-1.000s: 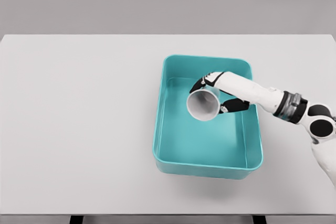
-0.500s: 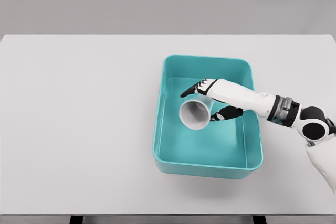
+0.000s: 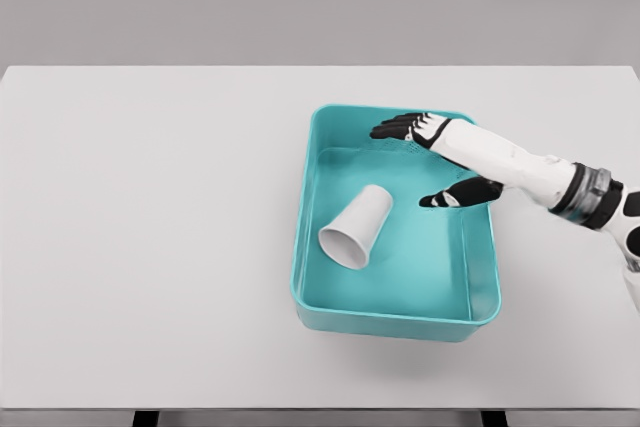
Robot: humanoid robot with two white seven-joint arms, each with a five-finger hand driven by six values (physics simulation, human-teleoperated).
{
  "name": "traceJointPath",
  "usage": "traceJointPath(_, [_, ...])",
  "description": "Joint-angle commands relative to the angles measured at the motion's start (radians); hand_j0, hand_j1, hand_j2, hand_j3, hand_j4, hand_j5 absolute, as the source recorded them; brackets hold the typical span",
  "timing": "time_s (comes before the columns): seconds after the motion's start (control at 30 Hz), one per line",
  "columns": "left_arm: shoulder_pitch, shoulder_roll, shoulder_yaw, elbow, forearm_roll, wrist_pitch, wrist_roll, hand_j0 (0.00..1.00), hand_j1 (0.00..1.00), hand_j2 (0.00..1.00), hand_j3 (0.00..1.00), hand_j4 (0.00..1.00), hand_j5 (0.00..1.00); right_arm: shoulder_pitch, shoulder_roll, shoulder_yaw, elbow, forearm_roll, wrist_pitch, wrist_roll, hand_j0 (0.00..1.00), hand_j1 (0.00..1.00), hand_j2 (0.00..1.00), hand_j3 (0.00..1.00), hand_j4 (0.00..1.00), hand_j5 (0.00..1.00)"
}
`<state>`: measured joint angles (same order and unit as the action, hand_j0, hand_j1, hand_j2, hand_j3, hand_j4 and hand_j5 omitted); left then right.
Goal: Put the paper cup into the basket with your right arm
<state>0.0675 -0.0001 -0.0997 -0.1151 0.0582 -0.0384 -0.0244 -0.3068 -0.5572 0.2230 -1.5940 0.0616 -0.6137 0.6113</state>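
Head view is showing the white paper cup (image 3: 356,228) lying on its side inside the smooth teal basket (image 3: 394,318) (rounded corners), while the right hand (image 3: 448,157) is hovering above, fingers spread, gripping nothing.

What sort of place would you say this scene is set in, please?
Probably a bare simulated test bench, not a lived-in room: a plain white table against a blank grey wall, holding only a teal basket with a paper cup lying inside, and the right hand above it.
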Motion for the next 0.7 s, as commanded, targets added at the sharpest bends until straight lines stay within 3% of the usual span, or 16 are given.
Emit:
traceJointPath(0.0, [0.000,0.000,0.000,0.000,0.000,0.000,0.000,1.00,1.00,1.00,1.00,1.00,1.00,0.000,-0.039,-0.028,-0.003,-0.127,0.003,0.000,0.98,0.98,0.98,0.98,0.98,0.98])
traceJointPath(0.1, [0.000,0.000,0.000,0.000,-0.001,0.000,0.000,1.00,1.00,1.00,1.00,1.00,1.00,0.003,-0.078,-0.053,-0.003,-0.209,0.003,0.000,0.98,0.98,0.98,0.98,0.98,0.98])
traceJointPath(0.37, [0.000,0.000,0.000,0.000,-0.001,0.000,0.000,1.00,1.00,1.00,1.00,1.00,1.00,0.112,-0.095,-0.186,-0.003,-0.220,0.003,0.000,0.99,0.99,0.99,0.99,0.99,0.99])
traceJointPath(0.67, [0.000,0.000,0.000,0.000,-0.001,-0.002,0.000,1.00,1.00,1.00,1.00,1.00,1.00,0.124,-0.082,-0.217,0.014,-0.223,0.003,0.000,1.00,1.00,1.00,1.00,1.00,1.00])
